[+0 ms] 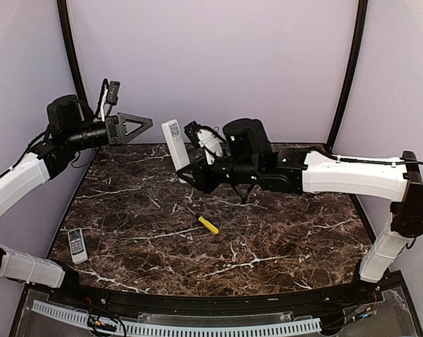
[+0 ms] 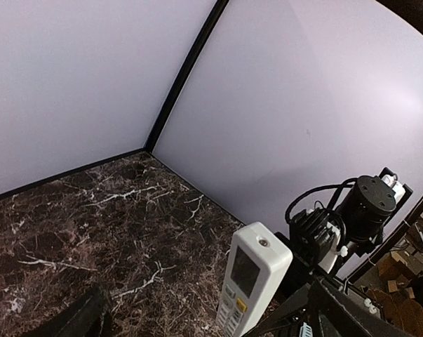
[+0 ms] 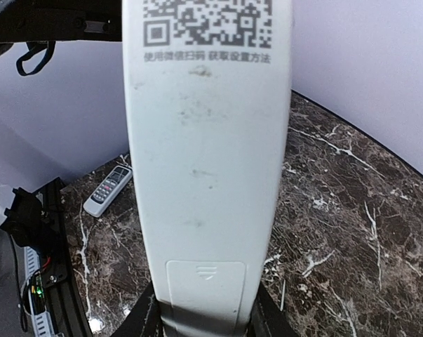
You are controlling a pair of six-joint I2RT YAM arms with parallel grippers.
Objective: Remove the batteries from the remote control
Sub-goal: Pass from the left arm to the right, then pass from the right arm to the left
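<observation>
A long white remote control (image 1: 175, 144) stands upright above the back of the marble table, its lower end clamped in my right gripper (image 1: 188, 175). In the right wrist view its back faces the camera, with a QR code on top and the battery cover (image 3: 204, 288) closed between the jaws of the right gripper (image 3: 203, 326). The batteries are hidden inside. My left gripper (image 1: 137, 126) is open and empty, raised just left of the remote. In the left wrist view the remote's button side (image 2: 250, 288) shows between the spread fingers (image 2: 81, 319).
A yellow-handled screwdriver (image 1: 208, 225) lies mid-table. A small grey remote (image 1: 77, 245) lies near the front left edge, also in the right wrist view (image 3: 107, 189). Lilac walls with black corner posts enclose the table.
</observation>
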